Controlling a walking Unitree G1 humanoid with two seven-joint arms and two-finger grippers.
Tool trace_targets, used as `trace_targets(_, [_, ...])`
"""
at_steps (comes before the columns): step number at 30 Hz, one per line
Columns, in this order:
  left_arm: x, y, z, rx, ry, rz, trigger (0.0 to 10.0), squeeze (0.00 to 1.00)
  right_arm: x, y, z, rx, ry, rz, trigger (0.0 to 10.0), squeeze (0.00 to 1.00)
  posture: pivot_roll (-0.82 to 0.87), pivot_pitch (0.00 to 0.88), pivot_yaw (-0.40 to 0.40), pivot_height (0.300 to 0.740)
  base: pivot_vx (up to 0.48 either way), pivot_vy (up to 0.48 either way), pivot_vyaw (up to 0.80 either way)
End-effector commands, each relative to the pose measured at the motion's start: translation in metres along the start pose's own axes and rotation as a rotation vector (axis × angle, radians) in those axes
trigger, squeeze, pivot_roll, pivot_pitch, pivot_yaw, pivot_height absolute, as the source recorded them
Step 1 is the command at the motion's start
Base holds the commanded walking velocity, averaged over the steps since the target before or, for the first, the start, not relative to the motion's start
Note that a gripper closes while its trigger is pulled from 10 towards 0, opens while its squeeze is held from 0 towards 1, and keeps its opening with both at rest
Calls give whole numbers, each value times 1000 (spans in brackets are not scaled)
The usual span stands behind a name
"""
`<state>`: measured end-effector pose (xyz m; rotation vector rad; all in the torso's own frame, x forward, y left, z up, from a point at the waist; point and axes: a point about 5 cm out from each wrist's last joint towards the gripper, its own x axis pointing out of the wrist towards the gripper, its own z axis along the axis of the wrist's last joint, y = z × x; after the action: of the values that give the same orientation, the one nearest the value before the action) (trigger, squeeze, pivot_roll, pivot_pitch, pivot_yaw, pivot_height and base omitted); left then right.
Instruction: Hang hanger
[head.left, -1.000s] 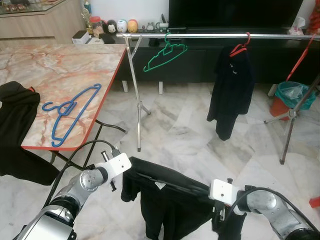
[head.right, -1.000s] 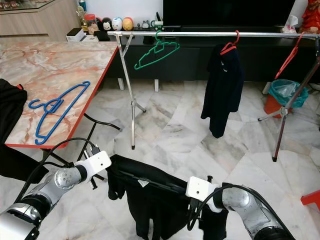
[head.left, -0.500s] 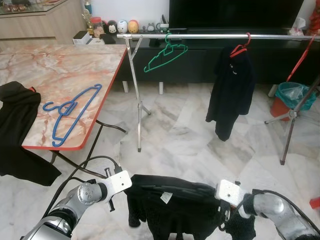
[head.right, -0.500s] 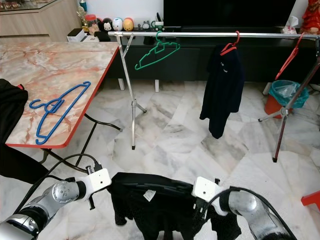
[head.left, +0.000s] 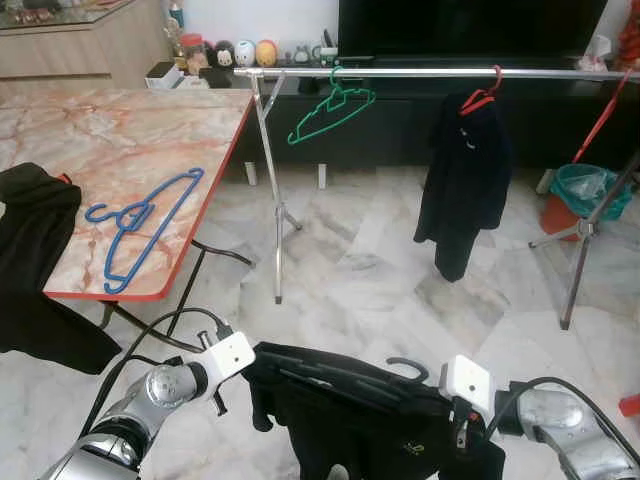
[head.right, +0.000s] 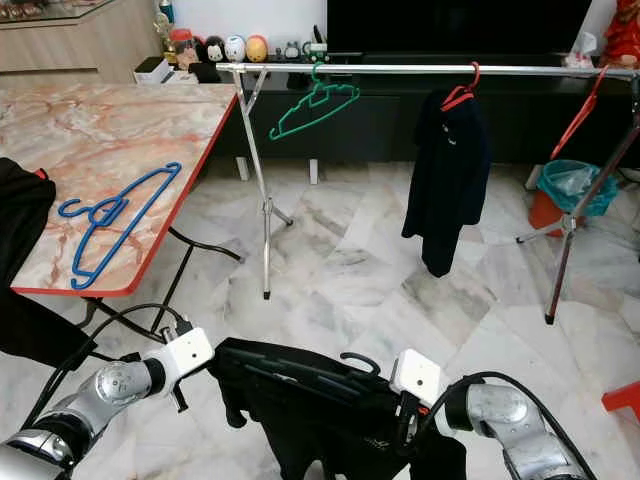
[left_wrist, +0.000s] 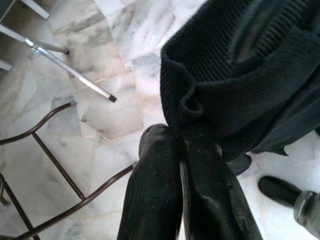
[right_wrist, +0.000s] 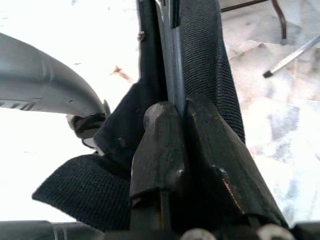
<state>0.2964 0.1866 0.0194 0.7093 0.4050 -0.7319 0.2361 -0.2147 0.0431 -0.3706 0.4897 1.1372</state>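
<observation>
A black garment (head.left: 350, 400) on a dark hanger, its hook (head.left: 408, 366) pointing up, is stretched low in front of me between both grippers. My left gripper (left_wrist: 175, 132) is shut on the garment's knitted edge at its left end (head.left: 252, 362). Shut at the right end (head.left: 458, 432), my right gripper (right_wrist: 175, 107) pinches the hanger bar with cloth around it. Farther ahead stands the silver clothes rail (head.left: 400, 72). It carries a green hanger (head.left: 330, 110) and a black garment on a red hanger (head.left: 465, 180).
A marble-topped table (head.left: 120, 140) at the left holds a blue hanger (head.left: 140, 225) and a black cloth (head.left: 30, 230). The rail's leg (head.left: 277, 240) stands by the table corner. A tripod stand (head.left: 580, 240) and a teal bin (head.left: 585, 195) are at the right.
The garment dipped lower half a second ago and is now lifted again. The hanger's hook has come into sight on top. My right gripper has shifted slightly right.
</observation>
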Motion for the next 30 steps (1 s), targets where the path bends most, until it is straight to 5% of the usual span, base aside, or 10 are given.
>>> trace_targets(1, [-17,16,-22,-87,77,123,0,0,-18,-5,-3,13,16,-32,0,0,-15,8,55,740,0,0,0])
trace_targets(7, [-15,6,-24,-126,58,42,0,0,-16,-11,-1,14,-8,-115,0,0,-17,8,54,740,0,0,0])
trace_targets(9, [-8,-11,-16,-118,16,-60,0,0,-5,-17,5,-1,-65,-207,0,0,-17,7,53,740,0,0,0])
trace_targets(14, [-1,-18,-7,-142,-36,-95,0,0,9,-19,11,8,-130,-303,0,0,-18,7,50,740,0,0,0])
trace_targets(21, [8,-23,17,-172,-152,-187,0,0,38,-29,17,156,-277,-628,0,0,-10,6,47,740,0,0,0])
trace_targets(25, [10,-25,22,-174,-183,-230,0,0,38,-36,13,228,-286,-799,0,0,-12,4,49,740,0,0,0])
trace_targets(30, [12,-28,29,-176,-219,-278,0,0,48,-36,11,310,-300,-880,0,0,-10,3,48,740,0,0,0])
